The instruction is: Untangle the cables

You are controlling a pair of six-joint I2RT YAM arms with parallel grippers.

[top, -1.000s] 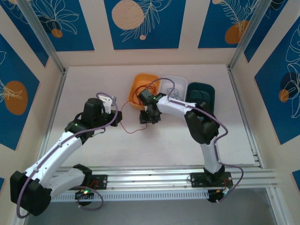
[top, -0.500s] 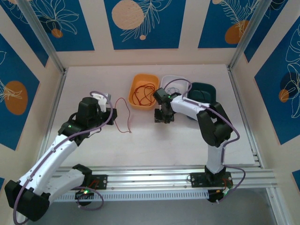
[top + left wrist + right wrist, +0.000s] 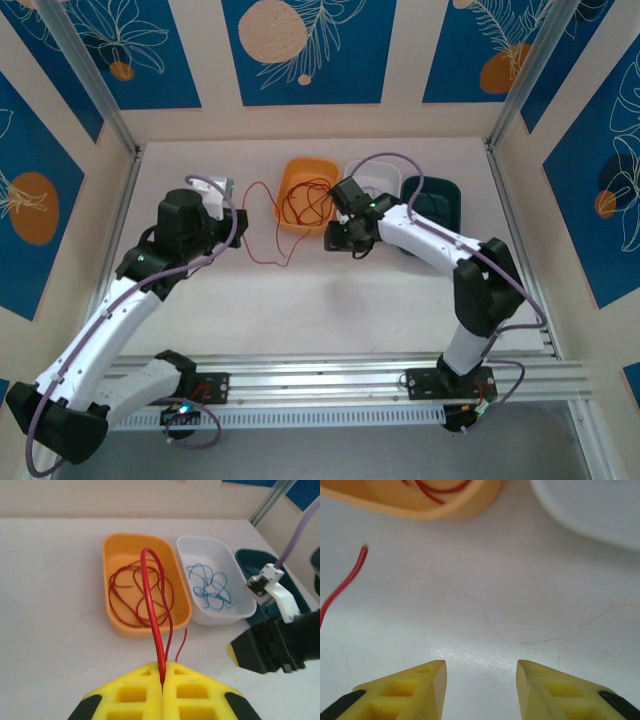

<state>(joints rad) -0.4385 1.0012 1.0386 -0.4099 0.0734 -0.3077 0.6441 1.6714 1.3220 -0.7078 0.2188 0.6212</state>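
My left gripper [image 3: 162, 667] is shut on a red cable [image 3: 148, 600] that rises from the jaws in a tall loop in front of the orange bin [image 3: 107, 545]. From above, this red cable [image 3: 268, 228] arcs from the left gripper [image 3: 236, 207] toward the orange bin [image 3: 305, 166] and trails down onto the table. More red cable [image 3: 131, 592] lies coiled inside the bin. A blue cable [image 3: 210, 587] is bunched in the white bin [image 3: 200, 542]. My right gripper [image 3: 481, 667] is open just above bare table, with a loose red cable end [image 3: 345, 582] off to its left. The right gripper [image 3: 340, 240] hovers in front of the bins.
A dark teal bin [image 3: 432, 190] stands right of the white bin [image 3: 375, 172]. The right arm's link reaches across in front of the teal bin [image 3: 245, 557]. The orange bin's front edge [image 3: 445, 507] and the white bin's corner [image 3: 590, 510] lie just beyond the right fingers.
My left gripper has lifted the red cable mostly straight up, raising its loop. The right gripper shifted right and rose, and its elbow swung outward.
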